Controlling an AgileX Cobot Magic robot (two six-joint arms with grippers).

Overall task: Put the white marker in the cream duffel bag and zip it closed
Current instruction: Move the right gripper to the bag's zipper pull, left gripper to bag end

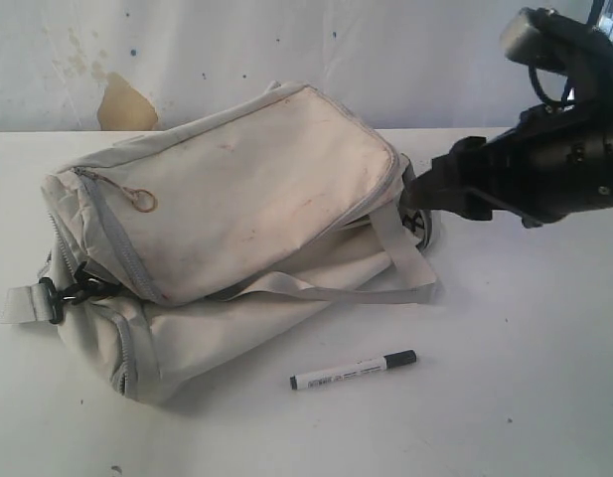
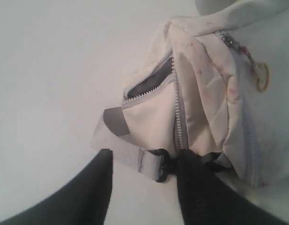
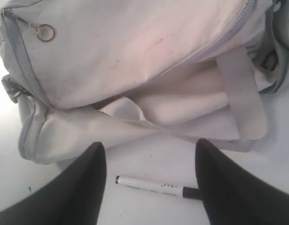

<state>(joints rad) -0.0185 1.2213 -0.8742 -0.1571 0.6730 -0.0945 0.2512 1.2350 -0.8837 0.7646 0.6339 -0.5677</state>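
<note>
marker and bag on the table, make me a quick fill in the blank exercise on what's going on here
1. The marker lies on the ___, not inside the bag.
2. The marker's cap is ___.
3. The right gripper is ___ and holds nothing.
Missing words: table; black; open.

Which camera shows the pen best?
The exterior view: the marker lies whole on the table, nothing covering it. The right wrist view shows it closer, but a finger overlaps its cap end. The left wrist view misses it.
</note>
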